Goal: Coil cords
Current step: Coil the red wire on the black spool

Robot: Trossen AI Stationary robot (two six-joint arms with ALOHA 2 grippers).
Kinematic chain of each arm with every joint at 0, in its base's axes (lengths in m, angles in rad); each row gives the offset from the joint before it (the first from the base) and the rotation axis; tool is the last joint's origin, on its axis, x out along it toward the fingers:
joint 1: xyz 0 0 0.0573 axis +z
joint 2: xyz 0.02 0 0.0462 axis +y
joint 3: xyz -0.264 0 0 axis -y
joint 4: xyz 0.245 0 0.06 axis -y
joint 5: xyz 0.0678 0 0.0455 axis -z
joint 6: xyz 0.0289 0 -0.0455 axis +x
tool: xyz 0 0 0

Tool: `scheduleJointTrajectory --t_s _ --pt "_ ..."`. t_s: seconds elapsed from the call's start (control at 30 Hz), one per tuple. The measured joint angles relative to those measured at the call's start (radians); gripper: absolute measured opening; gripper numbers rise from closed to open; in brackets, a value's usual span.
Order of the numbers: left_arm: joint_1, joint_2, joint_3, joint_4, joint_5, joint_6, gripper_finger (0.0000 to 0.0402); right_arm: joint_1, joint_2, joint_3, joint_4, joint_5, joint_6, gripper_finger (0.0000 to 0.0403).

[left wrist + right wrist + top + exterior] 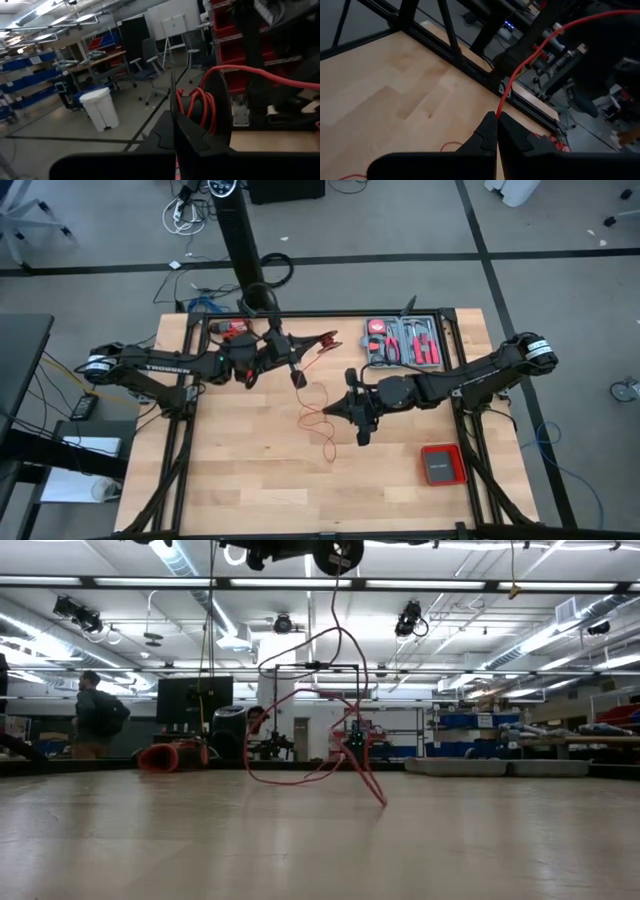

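Observation:
The thin red cord (318, 418) hangs in loose loops over the wooden table and rises to both grippers. In the low view its loops (300, 775) hang from above and touch the table at one bend (381, 802). A small bundle of red loops (198, 107) sits at the tips of my left gripper (174, 107), which is shut, level and high over the table's far middle (318, 341). My right gripper (498, 116) is shut on the cord over the table's middle (327, 413). My left gripper is shut with the bundle of red loops (192, 106) right at its fingertips; the fingers hide the place of contact. The bundle hangs clear of the table, and one strand (270, 75) runs off from it. My right gripper pinches a single strand of the cord (501, 109) between its two fingertips. The fingers slant slightly down, pointing toward the table's left. From the pinch the strand rises in a slight curve toward the left arm (555, 31), clear of the table.
An open tool case (405, 342) with red-handled tools lies at the far right. A flat red square box (441, 464) lies at the near right. A black post (245, 250) stands behind the far edge. A person (95, 715) stands in the room beyond.

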Motion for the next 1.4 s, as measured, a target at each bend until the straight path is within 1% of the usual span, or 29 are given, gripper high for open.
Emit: scheduleJointTrajectory --t_s 0.1,0.3,0.6,0.77,0.93,1.07,1.27,1.4 --pt "0.016 0.0 0.0 -0.02 -0.001 0.0 0.0 0.0 0.0 0.0 0.0 -0.029 0.004 0.0001" --pt "0.031 0.0 0.0 -0.027 -0.001 0.021 0.0 0.005 -0.002 0.0 -0.03 -0.051 0.009 0.0001" --pt "0.048 0.0 0.0 -0.065 0.0 0.033 0.0 0.011 -0.007 0.0 -0.108 -0.051 0.029 0.0" --pt "0.046 -0.001 0.0 -0.051 0.013 0.029 0.0 -0.001 -0.007 0.0 -0.148 0.043 0.026 0.0" --pt "0.046 -0.001 0.0 -0.05 0.047 0.001 0.0 -0.023 -0.007 0.0 -0.173 0.166 0.007 0.0" --pt "0.045 -0.001 0.0 -0.056 0.051 -0.005 0.0 -0.058 -0.007 0.0 -0.183 0.185 0.011 0.0" --pt "0.045 -0.001 0.0 -0.058 0.091 -0.029 0.0 -0.11 -0.007 0.0 -0.186 0.191 0.034 0.0" --pt "0.045 -0.001 0.0 -0.049 0.095 -0.065 0.0 -0.159 -0.007 0.0 -0.154 0.289 0.073 0.0"
